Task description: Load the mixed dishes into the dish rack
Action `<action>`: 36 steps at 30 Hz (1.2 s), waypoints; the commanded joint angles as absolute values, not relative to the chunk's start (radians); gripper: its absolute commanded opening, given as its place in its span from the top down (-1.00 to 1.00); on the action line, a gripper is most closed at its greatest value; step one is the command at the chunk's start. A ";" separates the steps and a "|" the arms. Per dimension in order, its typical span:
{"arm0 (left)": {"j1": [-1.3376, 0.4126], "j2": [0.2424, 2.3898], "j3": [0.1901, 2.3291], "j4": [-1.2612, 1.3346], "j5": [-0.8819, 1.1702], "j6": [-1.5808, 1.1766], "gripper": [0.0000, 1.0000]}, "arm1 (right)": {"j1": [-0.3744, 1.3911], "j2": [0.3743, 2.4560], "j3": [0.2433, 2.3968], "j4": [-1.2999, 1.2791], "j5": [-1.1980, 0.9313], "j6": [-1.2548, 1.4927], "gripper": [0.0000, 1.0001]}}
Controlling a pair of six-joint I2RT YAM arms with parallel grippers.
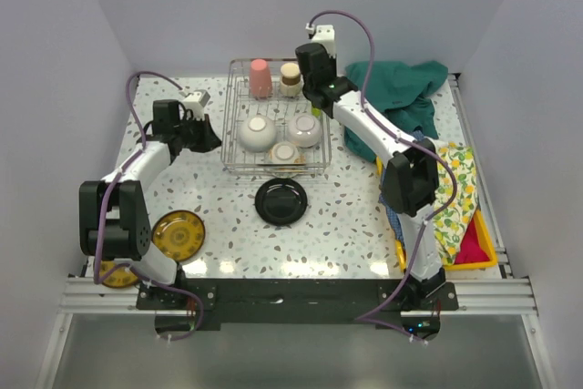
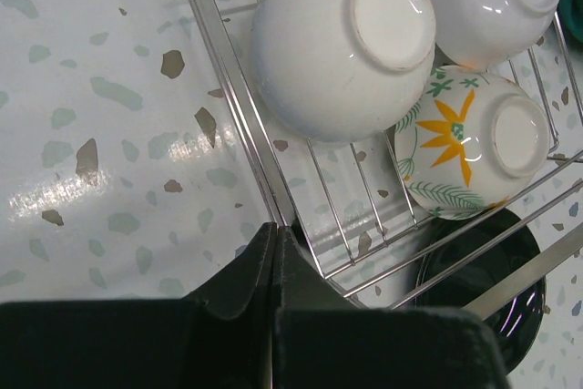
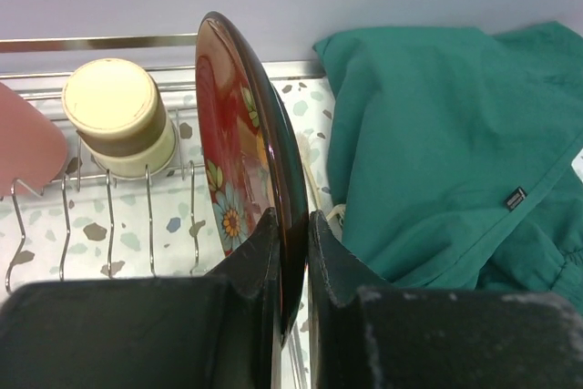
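Note:
The wire dish rack (image 1: pixel 233 148) holds a salmon-pink cup (image 1: pixel 260 78), a cream cup (image 1: pixel 291 79), two upturned white bowls (image 1: pixel 257 133) (image 1: pixel 307 130) and a floral bowl (image 1: pixel 285 153). A black plate (image 1: pixel 281 201) lies on the table in front of it. Two brown-gold plates (image 1: pixel 178 235) lie near the left arm's base. My right gripper (image 3: pixel 293 216) is shut on the edge of a red floral plate (image 3: pixel 232 152), held upright over the rack's back right corner. My left gripper (image 2: pixel 276 225) is shut and empty at the rack's left rim (image 2: pixel 228 79).
A green cloth (image 1: pixel 401 97) lies just right of the rack and fills the right of the right wrist view (image 3: pixel 446 152). A yellow tray (image 1: pixel 485 241) with patterned and pink cloths stands at the right edge. Walls close in the back and sides.

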State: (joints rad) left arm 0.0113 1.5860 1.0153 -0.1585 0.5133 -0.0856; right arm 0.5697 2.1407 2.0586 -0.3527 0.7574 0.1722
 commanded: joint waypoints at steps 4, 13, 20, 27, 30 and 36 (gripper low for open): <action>0.008 1.588 1.019 -0.143 0.591 -0.089 1.00 | 0.583 2.187 2.190 -0.282 0.871 0.215 1.00; 0.009 1.578 1.023 -0.156 0.595 -0.092 1.00 | 0.601 2.252 2.200 -0.291 0.937 0.227 1.00; 0.009 1.568 1.008 -0.153 0.584 -0.103 0.99 | 0.615 2.289 2.177 -0.305 0.911 0.235 1.00; 0.008 1.566 1.077 -0.288 0.476 -0.195 0.19 | 0.634 2.292 2.148 -0.342 0.900 0.241 1.00; 0.008 1.554 1.101 -0.362 0.431 -0.212 0.06 | 0.637 2.254 2.112 -0.363 0.874 0.247 0.55; 0.012 1.532 1.075 -0.345 0.423 -0.224 0.00 | 0.655 2.178 2.016 -0.382 0.876 0.245 0.24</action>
State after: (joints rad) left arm 0.0128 1.5814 1.0603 -0.3504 0.4282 -0.1844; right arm 0.6319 2.2894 2.0624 -0.3702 0.8555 0.2184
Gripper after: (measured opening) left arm 0.495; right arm 0.365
